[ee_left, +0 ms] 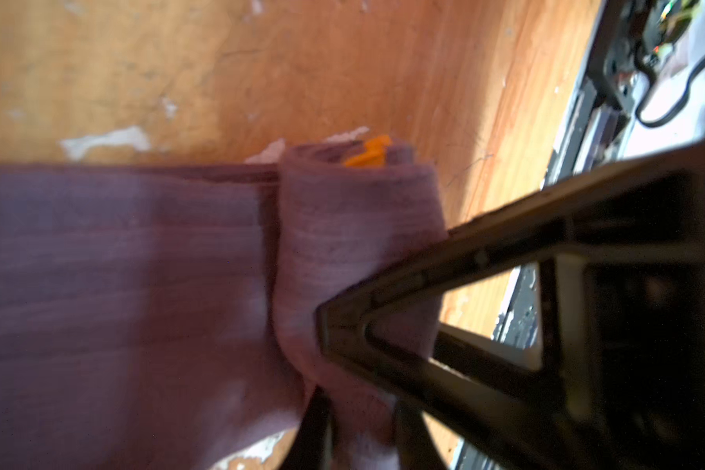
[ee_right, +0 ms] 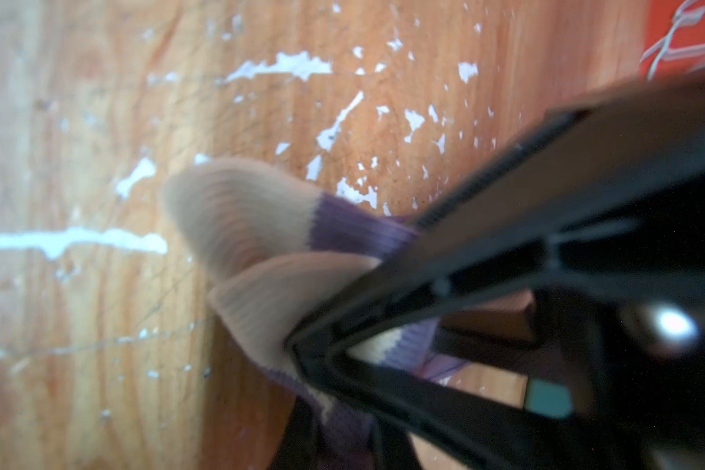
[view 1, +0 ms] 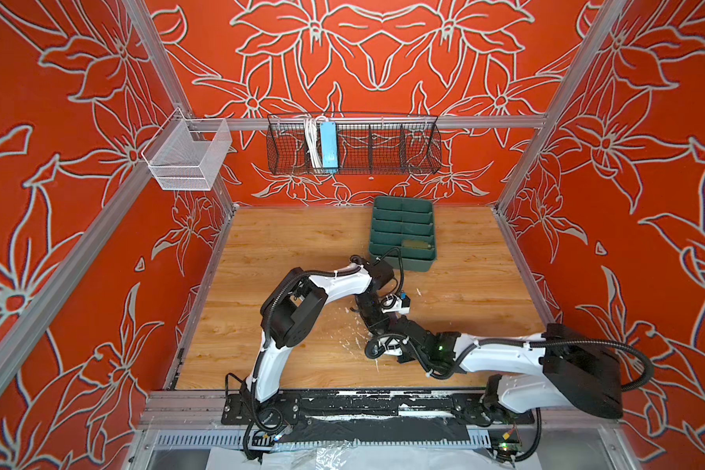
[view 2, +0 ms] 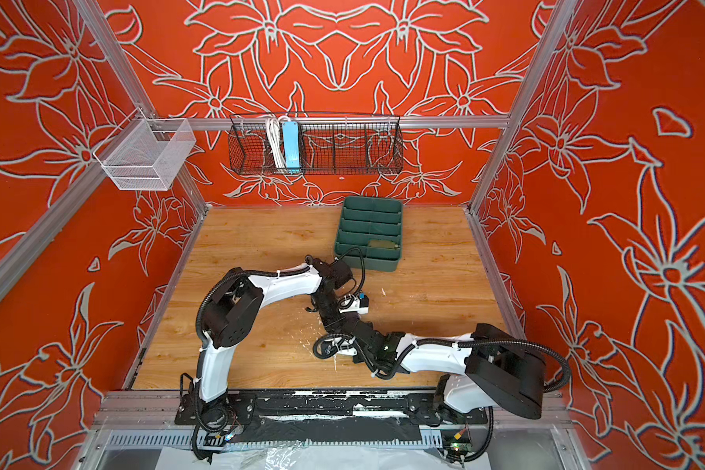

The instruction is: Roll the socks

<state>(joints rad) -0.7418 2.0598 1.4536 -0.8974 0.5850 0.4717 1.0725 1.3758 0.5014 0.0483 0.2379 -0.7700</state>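
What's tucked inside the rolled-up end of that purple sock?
A scrap of orange fabric peeks from the roll of the purple sock; whatever else lies inside is covered by purple layers.

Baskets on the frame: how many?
2. A white mesh basket hangs at the left rear corner; a black wire basket hangs on the back rail, holding a blue power strip. None seems hidden.

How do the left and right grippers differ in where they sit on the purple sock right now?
The left gripper is at the rolled-up end of the purple sock, where orange peeks out; the right gripper is at the unrolled beige-tipped end. The right gripper is shut on the fabric; whether the left gripper grips or merely straddles is unclear. Both work low over the wooden table.
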